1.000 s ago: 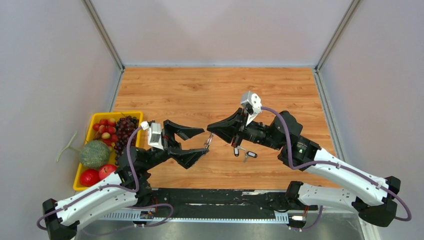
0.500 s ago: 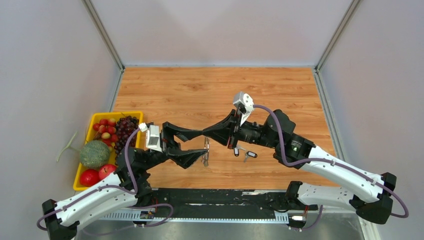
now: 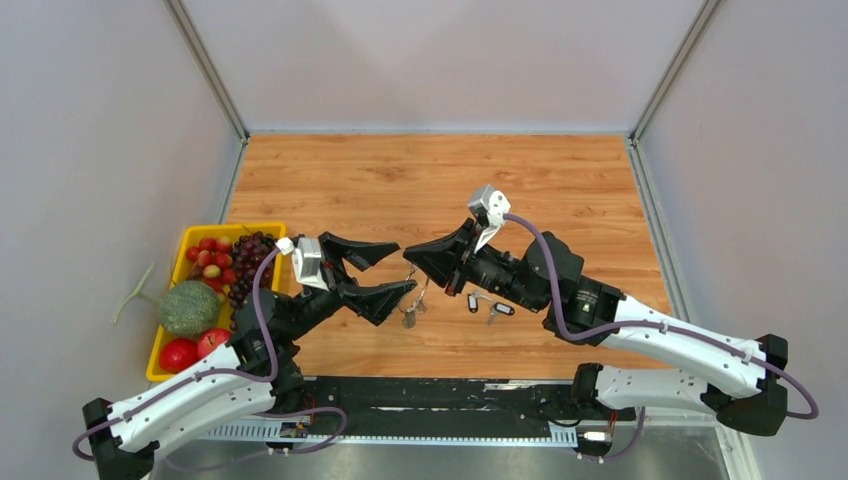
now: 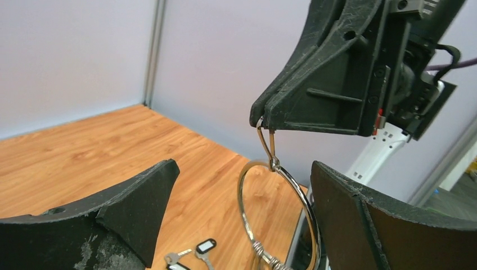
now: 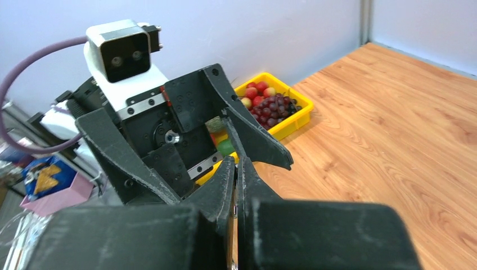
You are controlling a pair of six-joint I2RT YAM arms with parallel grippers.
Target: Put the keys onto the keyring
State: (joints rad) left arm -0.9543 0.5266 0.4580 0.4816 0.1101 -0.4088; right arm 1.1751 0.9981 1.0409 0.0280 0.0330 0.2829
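**Ana:** How far along is the job?

**Ben:** Barely begun, by my reading. A wooden counter (image 3: 440,180) has a yellow tray (image 3: 262,229) at its left edge. The left arm (image 3: 190,395) and the right arm (image 3: 660,335) reach inward and meet just past the tray's inner side. The left claw (image 3: 405,265) is spread wide, with one finger on either side of the ring. I cannot tell whether a finger touches the wire. The right claw (image 3: 408,256) is pinched tight on a small hook at the top of the keyring (image 3: 413,298). The thin silver ring therefore hangs in the air beside the tray, and its bunch of plain silver keys (image 3: 407,320) dangles beneath. The keys (image 3: 473,302), two with black heads, lie loose on the counter under the right arm. They are farther from the tray than the ring is. Neither key is threaded, so both must still be picked up and worked onto the wire.

**Ana:** What differs from a second earlier?

**Ben:** The right arm has leaned closer to the tray. The left claw was already wide half a second ago and is still wide. It sits slightly nearer the back wall. The ring hangs lower, and its silver bunch shows more clearly below the claws. The two black-headed keys have not moved.
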